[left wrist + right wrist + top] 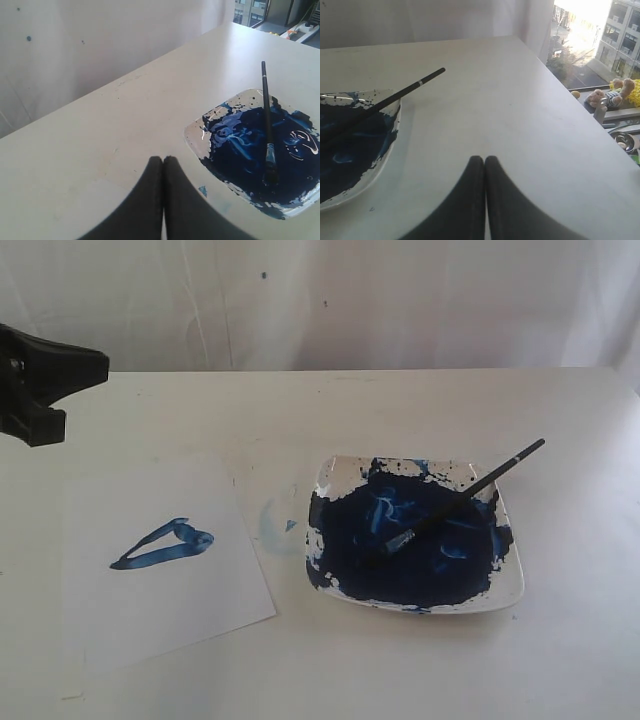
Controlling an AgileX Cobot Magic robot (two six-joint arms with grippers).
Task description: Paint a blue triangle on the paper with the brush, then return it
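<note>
— While the left tool hangs above the surface with its jaws pressed together, what lies on the paper?
— Near its middle, the blue triangle, smeared. Just right of the paper, a pale blue smudge, then a white square plate of dark blue paint. The brush rests across the plate, bristles in the paint, handle over the far right rim. The right tool, also pressed together, holds nothing
</note>
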